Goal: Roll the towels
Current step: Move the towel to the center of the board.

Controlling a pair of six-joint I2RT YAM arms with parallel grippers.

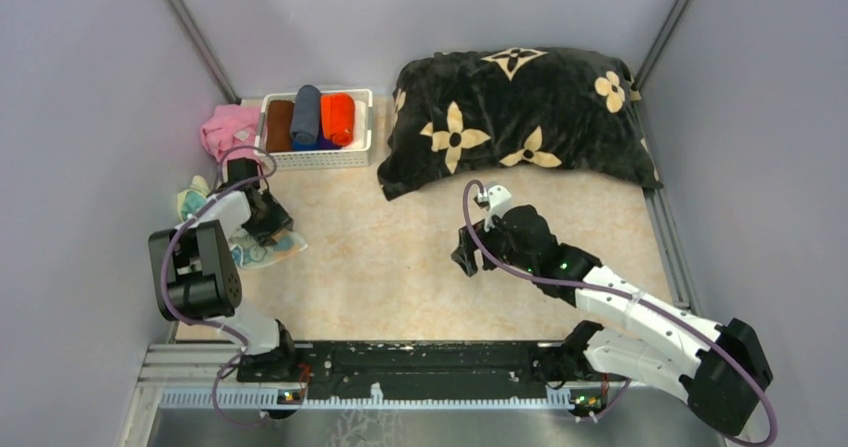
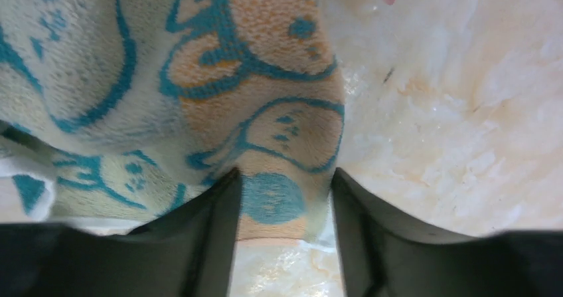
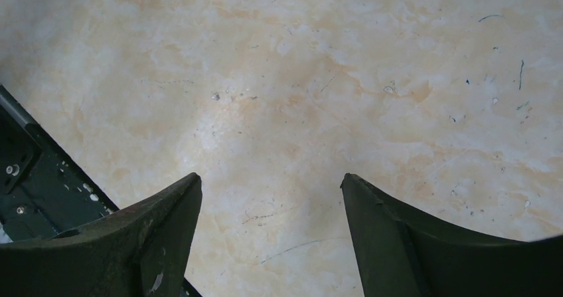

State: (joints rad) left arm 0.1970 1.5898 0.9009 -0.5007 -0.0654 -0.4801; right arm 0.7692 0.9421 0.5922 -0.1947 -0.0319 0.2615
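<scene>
At counter (image 1: 400, 267) left, left tool (image 2: 285, 181) straddling yellow towel (image 2: 265, 64) corner, jaws half open, not gripping; needing square, deep bite before rolling. Right tool (image 3: 271, 181) hovering open, empty.

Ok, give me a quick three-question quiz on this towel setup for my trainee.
1. True or false: the right gripper holds a towel.
2. What lies between the fingers of the left gripper? A the pink cloth, B the patterned towel, C the black cushion.
3. Where does the orange-red towel lie?
Key: 1 false, it is open and holds nothing. 2 B. 3 Rolled, in the white basket.
</scene>
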